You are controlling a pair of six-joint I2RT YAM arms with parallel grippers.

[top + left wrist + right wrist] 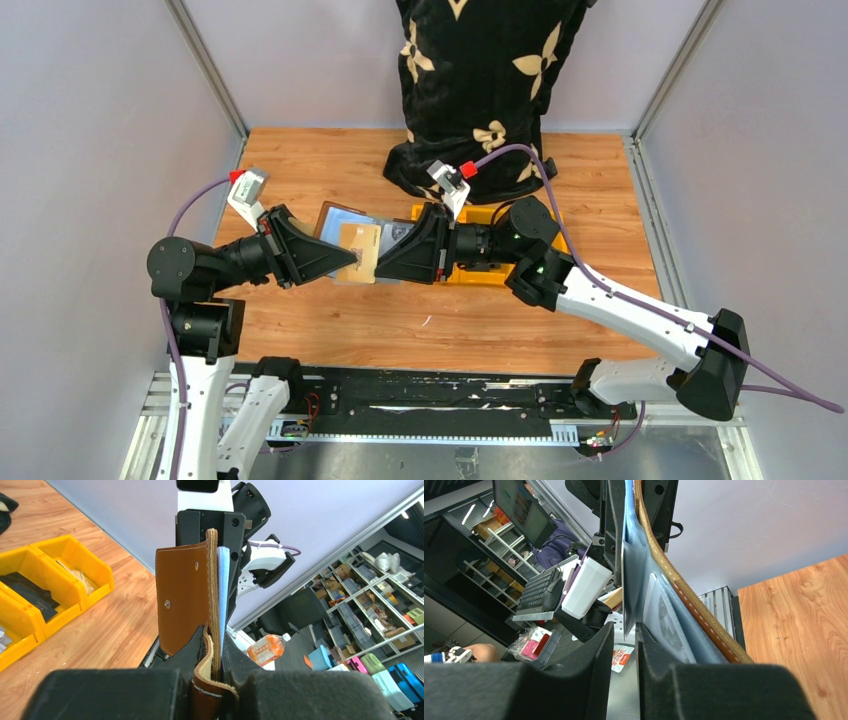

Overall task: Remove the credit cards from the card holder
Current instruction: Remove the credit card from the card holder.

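Observation:
The brown card holder (341,216) is held open above the table between the two arms. A tan credit card (361,250) shows against its grey-blue inner side (392,236). My left gripper (351,262) is shut on the holder's folded edge. In the left wrist view (215,632) the brown flap (182,600) stands upright with the grey-blue lining (223,587) behind it. My right gripper (383,267) faces it from the right. In the right wrist view (624,626) the jaws stand narrowly apart around a thin card-like edge (623,592) of the lining (639,565).
Yellow bins (470,277) sit behind my right gripper and show in the left wrist view (50,580). A black bag with tan flowers (480,80) stands at the back. Grey walls close in both sides. The wooden table (400,325) lies below.

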